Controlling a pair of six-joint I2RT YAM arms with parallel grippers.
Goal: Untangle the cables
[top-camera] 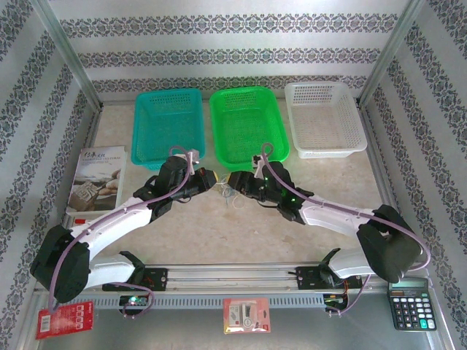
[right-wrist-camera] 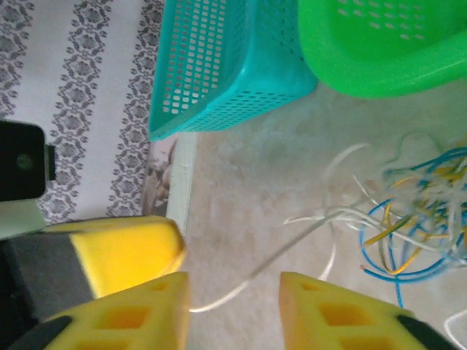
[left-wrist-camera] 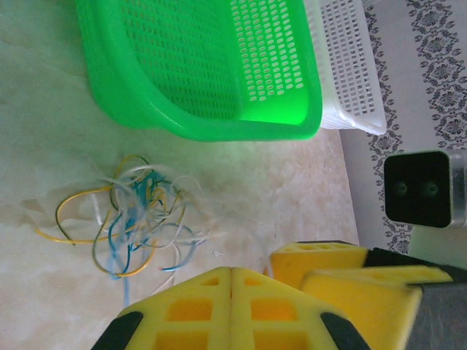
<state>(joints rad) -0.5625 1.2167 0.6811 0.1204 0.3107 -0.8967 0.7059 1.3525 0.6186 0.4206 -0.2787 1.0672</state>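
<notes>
- Since both arms reach toward the same spot on the table [top-camera: 219,233], the left pincer [left-wrist-camera: 231,281] and the right pincer [right-wrist-camera: 233,286] sit almost tip to tip. That stance looks suited to pulling a knot apart from two sides.
- The left pincer's yellow fingers are pressed together with no gap between them. I cannot tell whether a cord is nipped in that seam. A blue strand [left-wrist-camera: 124,288] trails down along its left side.
- The right pincer's jaws stand apart. A cream strand [right-wrist-camera: 292,243] hangs in the air in the gap, close against the left finger, and runs ahead and to the right into the heap. I judge that the jaws straddle it so they can close on a free end rather than on the knot itself.
- The cables [left-wrist-camera: 139,215] lie just ahead of both pincers as one loose heap flat on the table. Cream-white, yellow and blue loops cross one another, so nothing is separated yet.
- Beyond the heap and apart from it stands the green basket [left-wrist-camera: 219,127]. The white basket [left-wrist-camera: 350,73] is farther ahead and to the right of the left pincer, and the teal basket [right-wrist-camera: 219,73] is ahead and to the left of the right pincer. They may be meant for freed cords, though that is a guess.
</notes>
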